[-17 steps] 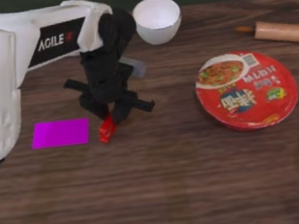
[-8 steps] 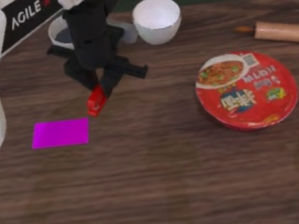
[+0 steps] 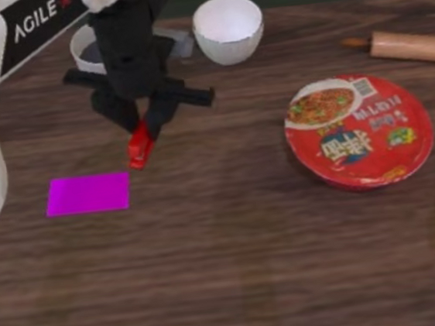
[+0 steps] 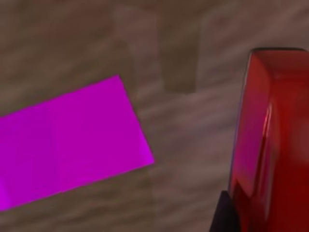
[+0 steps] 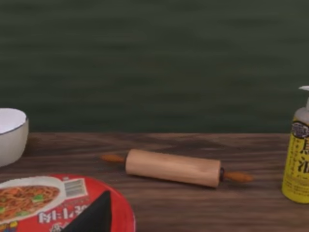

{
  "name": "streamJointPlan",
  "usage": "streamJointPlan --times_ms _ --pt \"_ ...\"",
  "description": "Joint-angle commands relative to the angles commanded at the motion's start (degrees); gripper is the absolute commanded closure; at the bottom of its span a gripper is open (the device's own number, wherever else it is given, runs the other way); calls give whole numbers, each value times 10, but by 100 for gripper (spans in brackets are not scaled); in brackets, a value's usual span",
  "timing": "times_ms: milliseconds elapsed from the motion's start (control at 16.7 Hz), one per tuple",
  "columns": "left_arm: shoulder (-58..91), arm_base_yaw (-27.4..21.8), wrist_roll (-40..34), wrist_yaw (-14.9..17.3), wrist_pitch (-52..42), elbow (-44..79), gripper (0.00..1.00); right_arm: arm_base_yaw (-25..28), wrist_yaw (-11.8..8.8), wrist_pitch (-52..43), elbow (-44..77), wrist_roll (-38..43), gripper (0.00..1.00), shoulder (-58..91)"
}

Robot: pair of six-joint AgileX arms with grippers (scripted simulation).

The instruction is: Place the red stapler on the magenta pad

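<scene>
My left gripper [image 3: 144, 130] hangs above the table at the left back, shut on the red stapler [image 3: 139, 148]. The stapler's free end points down toward the front. The flat magenta pad [image 3: 88, 194] lies on the wood just in front of and left of the stapler, apart from it. In the left wrist view the glossy red stapler [image 4: 270, 145] fills one side, and the magenta pad [image 4: 67, 145] lies below and beside it. My right arm is out of the top view; its wrist view shows one dark fingertip [image 5: 96, 215] in front of the noodle bowl.
A white bowl [image 3: 227, 26] stands at the back, and a second bowl [image 3: 83, 51] sits partly under my left arm. The big red noodle bowl [image 3: 358, 129] is at the right, a rolling pin [image 3: 411, 45] behind it. A yellow bottle [image 5: 297, 159] stands further right.
Over the last second my left gripper has carried the red stapler up and toward the back left. In the last half second it has barely moved.
</scene>
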Motion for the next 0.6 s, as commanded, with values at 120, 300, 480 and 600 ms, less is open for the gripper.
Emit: streamJointPlan --times_ms 120,300,480,600 --pt "1 9 -66 0 -3 1 100 0 0 0 0 0 0 0" --pt "-4 28 -206 1 -7 -5 100 0 0 0 0 0 0 0" --pt "-14 52 -383 1 -11 -20 100 0 0 0 0 0 0 0" --pt "-21 68 -513 1 -13 -32 100 0 0 0 0 0 0 0"
